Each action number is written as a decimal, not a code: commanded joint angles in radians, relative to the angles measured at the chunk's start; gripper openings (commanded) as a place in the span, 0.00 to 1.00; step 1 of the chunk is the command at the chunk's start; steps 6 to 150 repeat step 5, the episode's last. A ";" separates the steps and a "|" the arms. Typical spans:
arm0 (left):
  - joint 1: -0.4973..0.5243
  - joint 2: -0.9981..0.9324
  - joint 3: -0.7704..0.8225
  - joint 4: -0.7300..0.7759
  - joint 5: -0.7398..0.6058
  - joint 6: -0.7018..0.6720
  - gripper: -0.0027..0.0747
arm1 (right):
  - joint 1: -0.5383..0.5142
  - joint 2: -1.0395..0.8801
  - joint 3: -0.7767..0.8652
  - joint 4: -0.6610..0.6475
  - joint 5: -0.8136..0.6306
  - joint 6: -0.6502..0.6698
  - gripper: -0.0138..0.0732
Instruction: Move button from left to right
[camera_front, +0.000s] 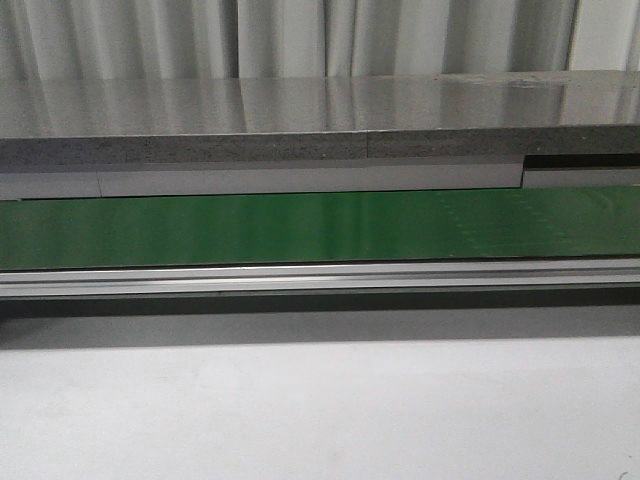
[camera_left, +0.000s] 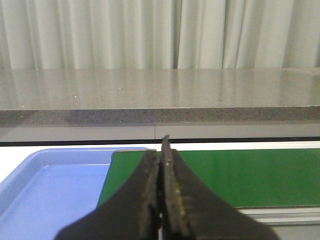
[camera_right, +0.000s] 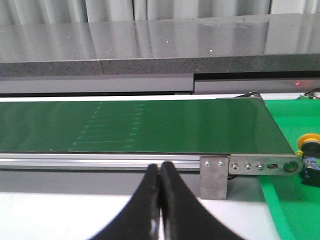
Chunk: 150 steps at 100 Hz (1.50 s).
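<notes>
Beyond the right end of the green belt (camera_right: 140, 125), at about three o'clock in the right wrist view, the button (camera_right: 309, 141) lies on its side on a green mat (camera_right: 285, 200), yellow head toward the belt's end bracket (camera_right: 215, 175). That looks like the right-hand side of the rig, so I judge the move either finished or nearly so; nothing more seems left except perhaps retreating. The right gripper (camera_right: 160, 172) is pressed closed on nothing, well apart from the button. The left gripper (camera_left: 161, 160) is likewise closed and empty, over the join between a blue tray (camera_left: 30, 180) at nine o'clock and the belt's left end. No button shows in the tray's visible part. From the front, the belt runs bare across the frame, neither arm in sight.
</notes>
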<state>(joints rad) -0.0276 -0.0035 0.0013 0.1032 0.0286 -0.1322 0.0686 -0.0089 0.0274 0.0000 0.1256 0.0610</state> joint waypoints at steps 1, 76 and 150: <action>-0.007 -0.030 0.046 0.000 -0.089 -0.013 0.01 | 0.000 -0.021 -0.016 -0.016 -0.088 -0.002 0.08; -0.007 -0.030 0.046 0.000 -0.089 -0.013 0.01 | 0.000 -0.021 -0.016 -0.016 -0.088 -0.002 0.08; -0.007 -0.030 0.046 0.000 -0.089 -0.013 0.01 | 0.000 -0.021 -0.016 -0.016 -0.088 -0.002 0.08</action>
